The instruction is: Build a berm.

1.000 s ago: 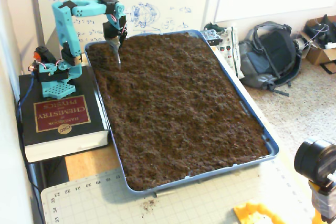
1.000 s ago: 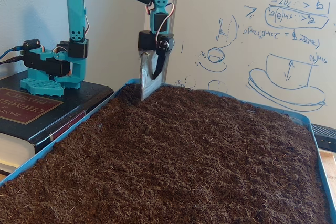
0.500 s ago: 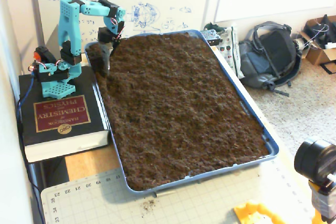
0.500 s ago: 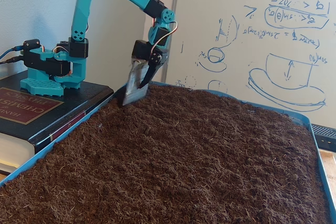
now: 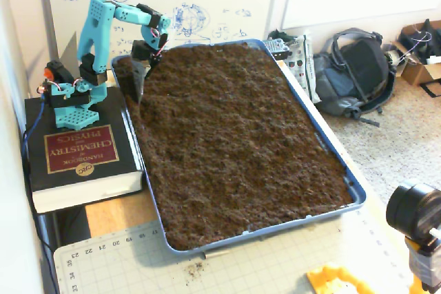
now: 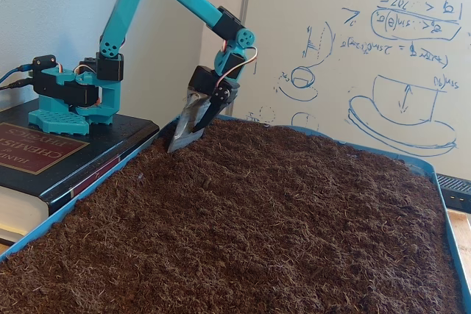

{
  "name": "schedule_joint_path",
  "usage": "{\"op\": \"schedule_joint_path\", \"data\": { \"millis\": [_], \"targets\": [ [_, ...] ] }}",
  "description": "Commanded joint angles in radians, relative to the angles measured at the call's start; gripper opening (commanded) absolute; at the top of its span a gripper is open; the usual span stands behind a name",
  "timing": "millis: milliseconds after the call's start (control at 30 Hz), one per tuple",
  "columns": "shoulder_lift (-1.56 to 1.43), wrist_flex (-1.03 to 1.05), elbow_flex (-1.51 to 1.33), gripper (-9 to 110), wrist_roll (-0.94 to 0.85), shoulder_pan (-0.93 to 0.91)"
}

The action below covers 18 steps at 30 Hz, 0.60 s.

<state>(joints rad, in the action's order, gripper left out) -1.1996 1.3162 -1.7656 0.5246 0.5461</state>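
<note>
Dark-brown crumbly soil (image 5: 234, 135) fills a blue tray (image 5: 357, 194) and lies roughly level with a rough surface. No distinct raised ridge, so no berm, shows in either fixed view. My teal arm's gripper (image 5: 137, 91) points down at the tray's far-left corner. Its jaws look closed into a soil-coated wedge, with the tip touching the soil (image 6: 257, 218) next to the tray's rim (image 6: 73, 200). In the other fixed view the gripper (image 6: 176, 143) stands tilted, tip in the soil, holding nothing that shows.
The arm's base stands on a thick black book (image 5: 76, 153) left of the tray. A whiteboard (image 6: 383, 56) is behind. A backpack (image 5: 358, 74) lies on the floor at the right. A cutting mat (image 5: 207, 266), a yellow object (image 5: 337, 281) and a camera (image 5: 417, 211) are in front.
</note>
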Motion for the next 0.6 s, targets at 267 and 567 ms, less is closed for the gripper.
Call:
{"op": "schedule_joint_path", "data": {
  "millis": [267, 567],
  "targets": [
    [0.123, 0.011, 0.207, 1, -0.081, -0.086],
    [0.153, 0.011, 0.278, 1, -0.190, -0.146]
  ]
}}
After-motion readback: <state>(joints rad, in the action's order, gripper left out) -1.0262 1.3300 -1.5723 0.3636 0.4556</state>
